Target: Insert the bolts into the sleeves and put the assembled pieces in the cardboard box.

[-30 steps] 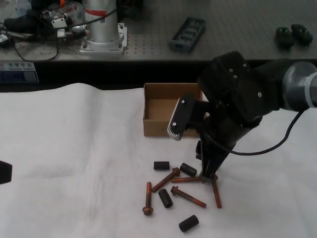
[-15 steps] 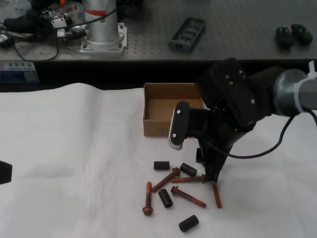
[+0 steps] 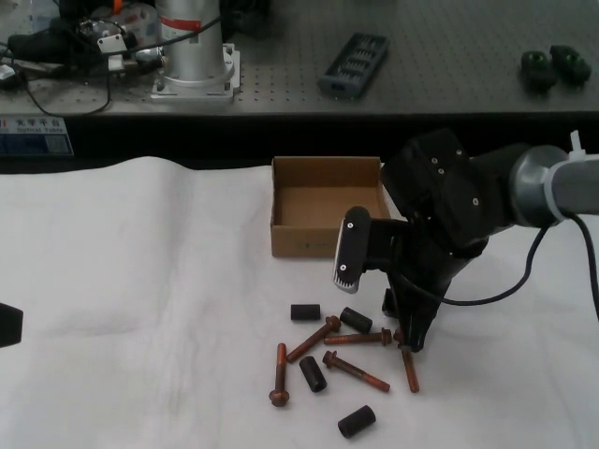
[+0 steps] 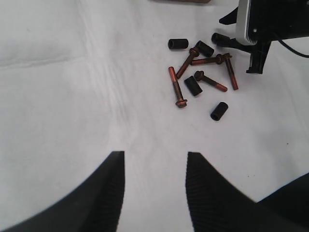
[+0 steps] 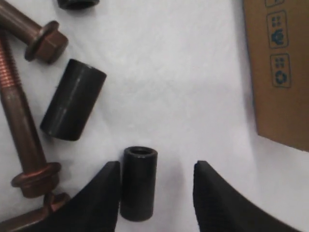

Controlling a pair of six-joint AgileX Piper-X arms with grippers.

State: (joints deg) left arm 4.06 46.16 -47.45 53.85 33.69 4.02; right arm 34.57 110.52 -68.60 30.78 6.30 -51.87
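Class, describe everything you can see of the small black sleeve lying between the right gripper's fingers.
The short black cylindrical sleeve looks like dull dark metal, its visible end an open, empty bore. It lies on its side on the white cloth, inside the open right gripper, close against one finger and clear of the other.

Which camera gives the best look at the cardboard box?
The high view: it shows the cardboard box nearly whole, inside included. The right wrist view shows part of one printed outer wall; the left wrist view, a strip of its edge.
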